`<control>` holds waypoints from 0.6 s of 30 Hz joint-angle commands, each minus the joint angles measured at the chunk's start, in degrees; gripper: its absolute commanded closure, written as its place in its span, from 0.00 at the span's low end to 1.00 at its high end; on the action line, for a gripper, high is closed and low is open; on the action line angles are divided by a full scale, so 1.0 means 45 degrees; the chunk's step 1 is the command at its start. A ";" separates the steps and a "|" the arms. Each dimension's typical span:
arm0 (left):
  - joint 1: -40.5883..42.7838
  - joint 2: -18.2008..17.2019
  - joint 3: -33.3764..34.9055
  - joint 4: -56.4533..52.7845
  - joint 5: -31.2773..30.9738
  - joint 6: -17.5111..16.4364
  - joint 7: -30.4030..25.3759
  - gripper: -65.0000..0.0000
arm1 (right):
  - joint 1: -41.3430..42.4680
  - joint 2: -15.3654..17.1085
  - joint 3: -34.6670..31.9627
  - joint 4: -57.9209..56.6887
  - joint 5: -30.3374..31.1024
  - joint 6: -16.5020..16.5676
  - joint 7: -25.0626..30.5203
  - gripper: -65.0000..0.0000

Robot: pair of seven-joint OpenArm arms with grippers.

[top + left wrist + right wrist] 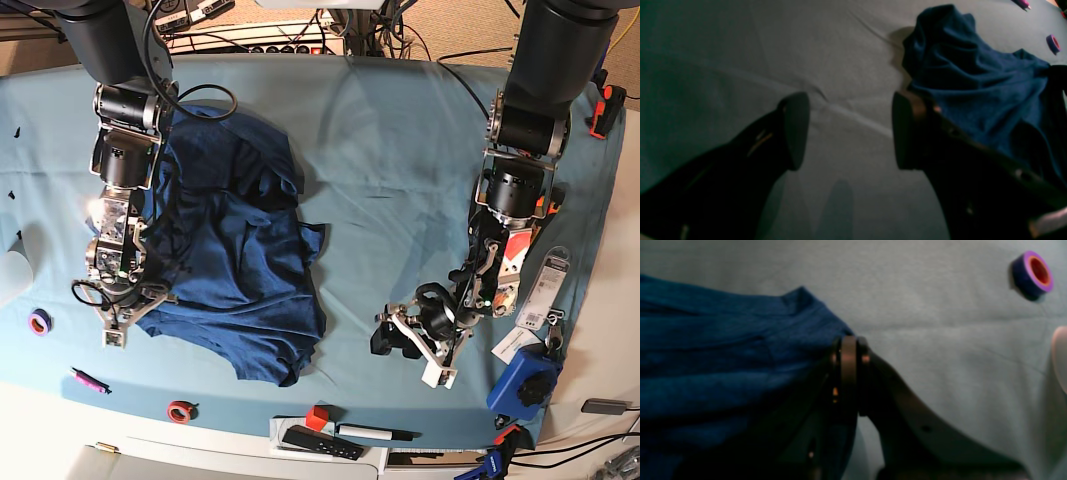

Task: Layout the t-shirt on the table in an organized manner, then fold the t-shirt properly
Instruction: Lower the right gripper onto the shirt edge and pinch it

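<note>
Right claw (848,373) pinching t-shirt (723,373) edge

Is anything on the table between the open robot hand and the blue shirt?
Nothing visible is. Only bare teal table lies between the open left gripper and the t-shirt. The right gripper is already shut on the shirt's other edge.

Black cylindrical arms, black cables, dark fingers (796,130)

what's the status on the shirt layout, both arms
Right tool shut on t-shirt edge. Left tool open, over bare table, nothing held. Shirt crumpled, not laid out. Purple tape roll nearby, clear of shirt.
</note>
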 commanded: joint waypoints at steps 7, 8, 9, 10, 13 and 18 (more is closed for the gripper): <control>-0.0491 0.0000 -0.0029 0.0228 -0.0199 -0.0102 -0.0321 0.41 | 0.0160 0.0170 0.0019 0.0194 -0.0015 0.0194 0.0209 1.00; -0.0491 0.0000 -0.0029 0.0228 -0.0238 -0.0102 -0.0321 0.41 | 0.0097 0.0170 0.0015 0.0194 -0.0019 0.0194 0.0223 1.00; -0.0491 0.0000 -0.0029 0.0228 -0.0238 -0.0102 -0.0325 0.41 | 0.0029 0.0170 0.0019 0.0194 -0.0019 0.0214 0.0238 1.00; -0.0491 0.0000 -0.0029 0.0228 -0.0238 -0.0102 -0.0325 0.41 | -0.0049 0.0170 0.0019 0.0194 -0.0019 0.0262 0.0257 0.94; -0.0491 0.0000 -0.0029 0.0228 -0.0233 -0.0102 -0.0325 0.41 | -0.0233 0.0170 0.0019 0.0194 -0.0019 0.0282 0.0301 0.76; -0.0491 0.0000 -0.0029 0.0228 -0.0233 -0.0107 -0.0325 0.41 | -0.0316 0.0170 0.0019 0.0194 -0.0015 0.0272 0.0413 0.73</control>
